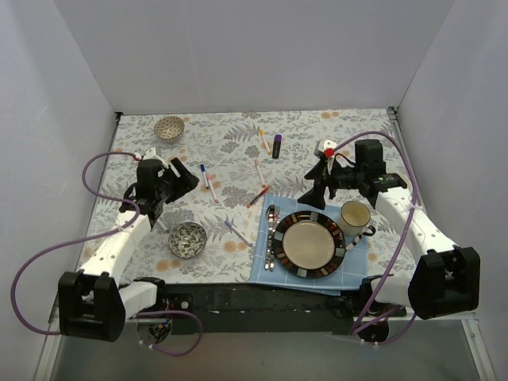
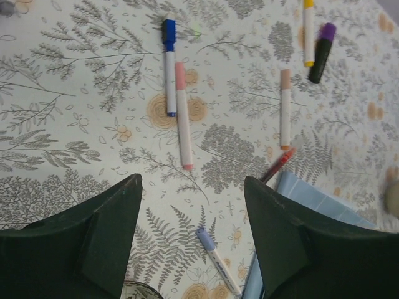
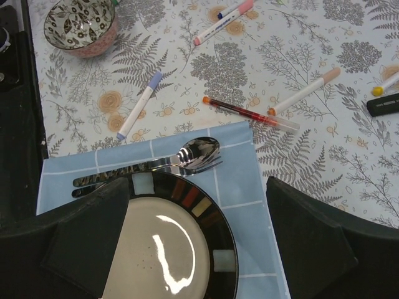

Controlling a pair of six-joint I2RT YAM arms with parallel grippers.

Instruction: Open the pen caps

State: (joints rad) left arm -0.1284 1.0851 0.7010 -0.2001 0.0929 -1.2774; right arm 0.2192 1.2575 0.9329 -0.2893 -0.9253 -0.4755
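Two pattern-lined bowls (image 1: 188, 239) (image 1: 170, 127), mug (image 1: 353, 222) beside plate (image 1: 279, 244) — left gripper (image 2: 192, 180), right gripper (image 3: 198, 184) both spread.

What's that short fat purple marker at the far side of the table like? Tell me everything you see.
The purple marker is short and thick: a dark, plastic-looking body with a brighter purple cap on one end. It lies flat on the leaf-patterned tablecloth, beside a yellow-ended pen but apart from it, touching only the cloth.
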